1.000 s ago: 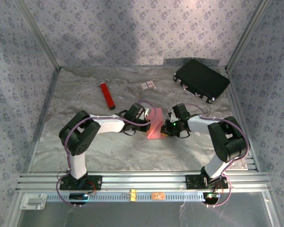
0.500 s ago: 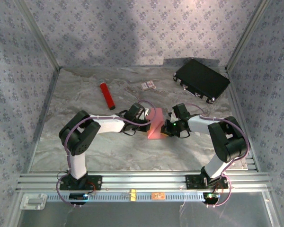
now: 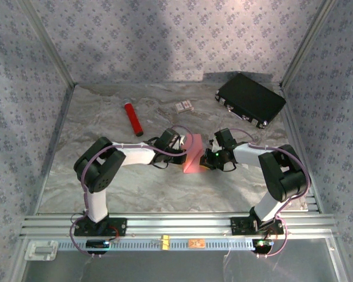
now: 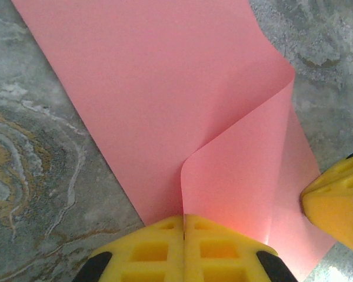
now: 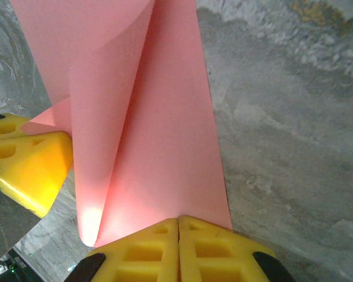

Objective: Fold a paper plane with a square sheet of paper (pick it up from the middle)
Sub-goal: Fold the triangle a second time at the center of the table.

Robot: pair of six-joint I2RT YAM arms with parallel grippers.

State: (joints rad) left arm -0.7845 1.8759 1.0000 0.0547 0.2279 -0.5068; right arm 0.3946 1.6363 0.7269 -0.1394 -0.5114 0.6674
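- Table (image 3: 135, 182): grey marbled top, patterned walls on three sides, a metal rail along the near edge.
- Tube (image 3: 133, 119): red with a white far end, lying flat at far left of centre. It is close to the left arm but well apart from the paper.
- Left gripper (image 3: 181, 154): reaches in from the left to the middle of the table. In its wrist view the yellow fingertips (image 4: 165, 235) are pressed together, clamped on the near edge of the sheet where a flap begins.
- Card (image 3: 185, 106): small, white and red, lying flat beyond the grippers, between tube and case.
- Sheet (image 3: 193, 155): pink, in the middle of the table between the two grippers and held by both. It is partly folded: the left wrist view shows a flap (image 4: 241, 176) curled over the flat part (image 4: 153, 88), with bare table on either side.
- Right gripper (image 3: 207, 161): comes in from the right, just beside the sheet. In its wrist view the fingertips (image 5: 159, 241) are closed together, pinching the sheet's (image 5: 159, 135) edge; a yellow finger of the left gripper (image 5: 23, 164) sits at the paper's left side.
- Case (image 3: 250, 98): black, flat, in the far right corner, well clear of the arms.
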